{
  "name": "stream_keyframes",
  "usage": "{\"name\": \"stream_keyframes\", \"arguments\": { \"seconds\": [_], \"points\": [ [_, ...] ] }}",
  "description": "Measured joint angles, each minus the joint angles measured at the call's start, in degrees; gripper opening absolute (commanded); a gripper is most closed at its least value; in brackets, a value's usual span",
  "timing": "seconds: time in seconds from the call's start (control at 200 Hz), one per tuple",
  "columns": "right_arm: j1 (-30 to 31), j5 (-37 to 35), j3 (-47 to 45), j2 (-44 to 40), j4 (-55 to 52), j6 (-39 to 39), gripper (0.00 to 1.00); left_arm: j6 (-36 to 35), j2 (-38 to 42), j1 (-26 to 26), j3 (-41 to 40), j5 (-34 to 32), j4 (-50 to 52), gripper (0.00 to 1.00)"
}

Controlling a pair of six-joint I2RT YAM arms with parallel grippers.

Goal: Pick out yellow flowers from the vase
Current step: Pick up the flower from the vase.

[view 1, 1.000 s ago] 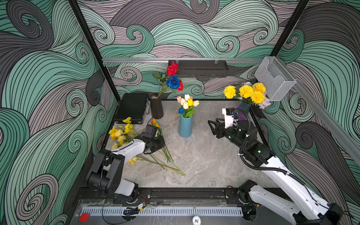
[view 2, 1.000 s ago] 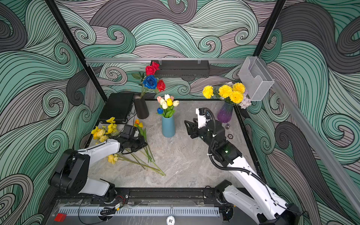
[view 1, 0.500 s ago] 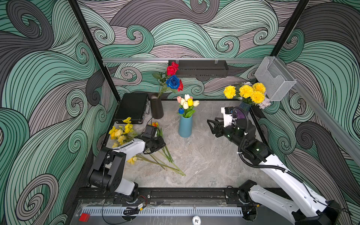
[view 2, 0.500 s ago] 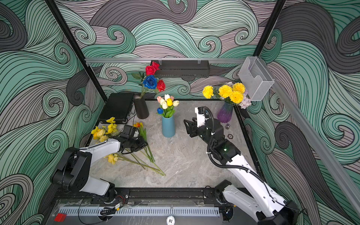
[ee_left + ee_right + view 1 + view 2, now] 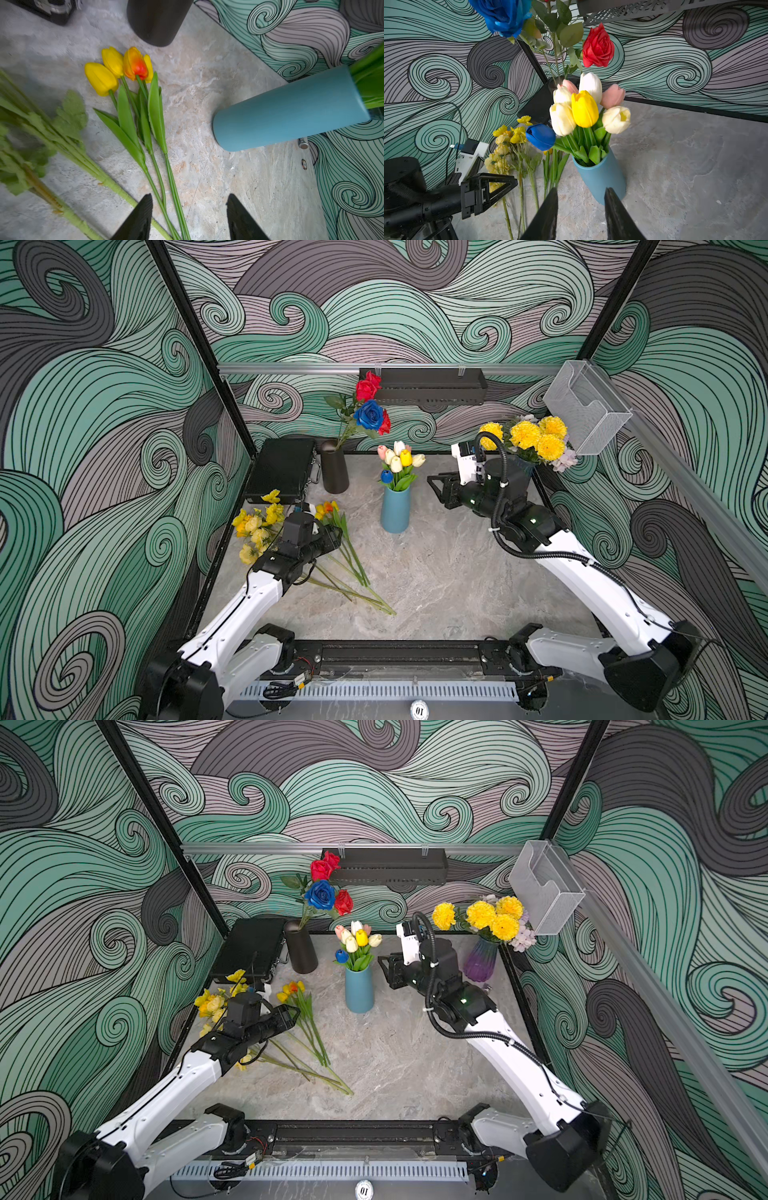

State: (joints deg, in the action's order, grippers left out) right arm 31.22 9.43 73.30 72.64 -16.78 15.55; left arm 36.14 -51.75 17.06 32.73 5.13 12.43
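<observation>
In both top views, you find the blue vase [image 5: 395, 508] near the centre of the table [image 5: 436, 572], with one yellow tulip [image 5: 406, 457] in it. Yellow stems [image 5: 253, 526] lie at 9 o'clock by the left gripper [image 5: 334, 536]. Carnations [image 5: 481, 914] stand at 2 o'clock.

Left wrist: the jaws are wide and empty above the laid tulips [image 5: 112, 68].

Right wrist: the right gripper [image 5: 580, 190] is narrower and empty, facing the blue vase.

Matt blue vase [image 5: 602, 178], waxy smooth yellow tulip [image 5: 584, 109], polished marble-look table [image 5: 207, 83].
</observation>
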Motion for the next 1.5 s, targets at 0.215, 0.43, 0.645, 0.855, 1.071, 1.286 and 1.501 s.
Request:
{"name": "stream_keyframes", "arguments": {
  "seconds": [0.215,0.43,0.645,0.855,1.071,1.286,1.501],
  "points": [
    [0.6,3.0,7.6,8.5,-5.2,0.0,0.25,-3.5,5.5,0.0,-5.2,-1.9,-0.5,0.63],
    [1.5,3.0,13.4,13.6,-9.6,-0.1,0.22,-4.7,6.5,0.0,-7.4,-2.0,-1.0,0.64],
    [2.1,0.6,17.7,17.5,-12.2,-0.1,0.19,-4.9,5.5,0.0,-7.5,-1.7,-2.7,0.65],
    [2.3,-1.7,21.6,21.0,-14.6,-0.2,0.18,-5.0,5.5,0.0,-8.1,-1.7,-3.3,0.66],
    [2.3,-3.8,24.2,23.0,-16.3,-0.4,0.18,-5.0,5.4,0.0,-8.4,-1.6,-4.1,0.66],
    [2.3,-4.6,26.0,25.3,-17.0,-0.6,0.19,-5.0,4.5,0.0,-8.5,-1.6,-4.7,0.66],
    [2.3,-4.6,26.1,26.3,-16.9,-0.6,0.19,-5.0,3.7,0.0,-8.5,-1.6,-4.9,0.67]
  ]
}}
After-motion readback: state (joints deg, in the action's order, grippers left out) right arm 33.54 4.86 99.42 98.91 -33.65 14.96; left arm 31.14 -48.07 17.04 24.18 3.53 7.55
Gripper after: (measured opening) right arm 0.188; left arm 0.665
